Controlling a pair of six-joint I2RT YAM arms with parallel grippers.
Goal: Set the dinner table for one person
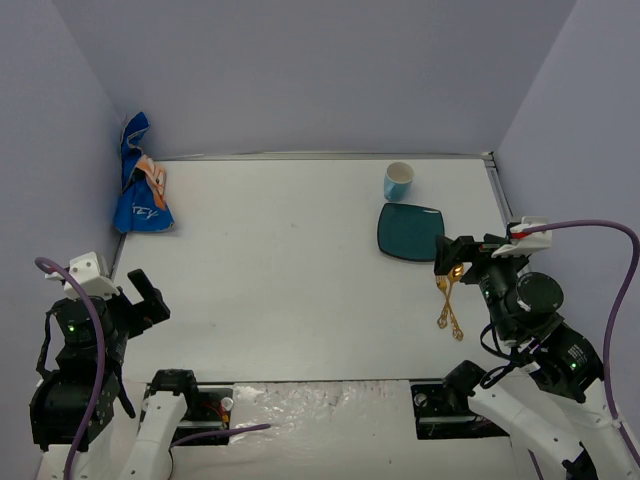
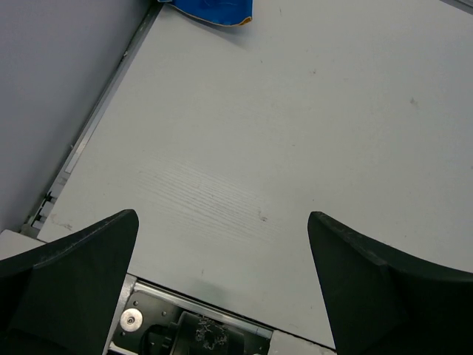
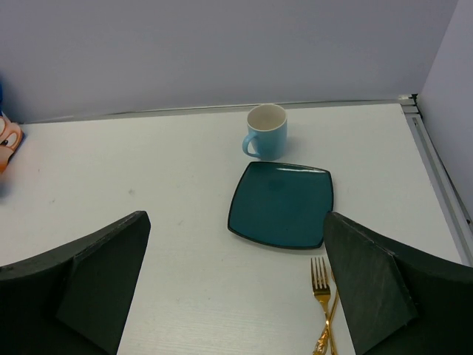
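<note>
Left gripper (image 2: pixel 222 285) and right gripper (image 3: pixel 236 292) gaped empty; a clumsy descent risked scattering the gold cutlery (image 3: pixel 321 296) at the plate (image 3: pixel 282 203)'s five o'clock.

overhead, two low wrist views of dinner table (image 1: pixel 300 260)

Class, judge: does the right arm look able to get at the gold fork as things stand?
Probably yes: the open right claw hovers right by the fork, which lies uncovered on the dinner table near the plate.
</note>
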